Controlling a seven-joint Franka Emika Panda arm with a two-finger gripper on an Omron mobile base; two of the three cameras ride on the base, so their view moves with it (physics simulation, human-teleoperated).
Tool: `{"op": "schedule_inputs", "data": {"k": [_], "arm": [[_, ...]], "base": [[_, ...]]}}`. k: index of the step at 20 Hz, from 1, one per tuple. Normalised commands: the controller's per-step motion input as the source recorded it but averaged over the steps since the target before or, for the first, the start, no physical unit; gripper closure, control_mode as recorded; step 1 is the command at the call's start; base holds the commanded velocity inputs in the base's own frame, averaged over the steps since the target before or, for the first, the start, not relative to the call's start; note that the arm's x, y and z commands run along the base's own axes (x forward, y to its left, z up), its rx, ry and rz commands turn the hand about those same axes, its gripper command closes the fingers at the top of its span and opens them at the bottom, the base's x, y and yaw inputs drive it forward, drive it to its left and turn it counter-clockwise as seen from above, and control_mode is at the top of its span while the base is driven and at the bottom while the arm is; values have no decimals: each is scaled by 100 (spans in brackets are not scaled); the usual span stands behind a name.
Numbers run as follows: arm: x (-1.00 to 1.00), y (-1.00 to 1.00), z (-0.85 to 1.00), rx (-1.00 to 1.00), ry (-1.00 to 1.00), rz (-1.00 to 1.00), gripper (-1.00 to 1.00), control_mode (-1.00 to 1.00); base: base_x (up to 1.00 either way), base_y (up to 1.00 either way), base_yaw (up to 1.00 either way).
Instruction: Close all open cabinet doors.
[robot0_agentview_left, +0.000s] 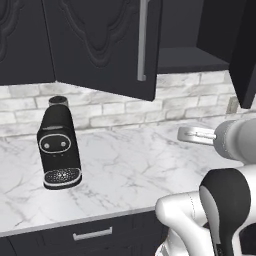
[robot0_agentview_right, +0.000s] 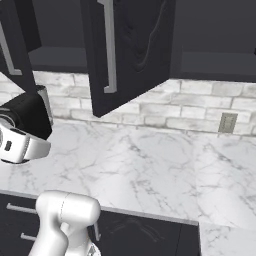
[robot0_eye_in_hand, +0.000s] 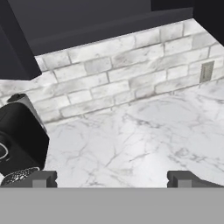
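Two matte-black cabinet doors stand open over the counter. One door (robot0_agentview_left: 100, 45) hangs at the middle of the left base view, its silver bar handle (robot0_agentview_left: 142, 40) on its right edge; its edge (robot0_agentview_right: 12, 45) also shows at the far left of the right base view. The other door (robot0_agentview_left: 246, 55) is at the right edge, and its relief face (robot0_agentview_right: 135, 50) and handle (robot0_agentview_right: 110, 45) show large from the right base. The bare shelf (robot0_agentview_left: 192, 59) lies between them. My gripper (robot0_eye_in_hand: 111, 180) is open and holds nothing, held up in front of the counter and both doors.
A black coffee machine (robot0_agentview_left: 57, 145) stands on the white marble counter (robot0_agentview_left: 130, 170), to the left of my hand. A brick backsplash with a wall outlet (robot0_agentview_right: 227, 122) runs behind. A shut cabinet door (robot0_agentview_left: 22, 40) is at the far left. Drawer fronts (robot0_agentview_left: 92, 233) sit below the counter edge.
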Motion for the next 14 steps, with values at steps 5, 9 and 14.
{"op": "schedule_inputs", "data": {"k": [5,9,14], "arm": [[0,0,0,0,0,0,-100,100],[0,0,0,0,0,0,-100,100],[-59,-2,0,0,-4,0,-100,-100]], "base": [[0,0,2],[-3,0,0],[0,0,0]]}}
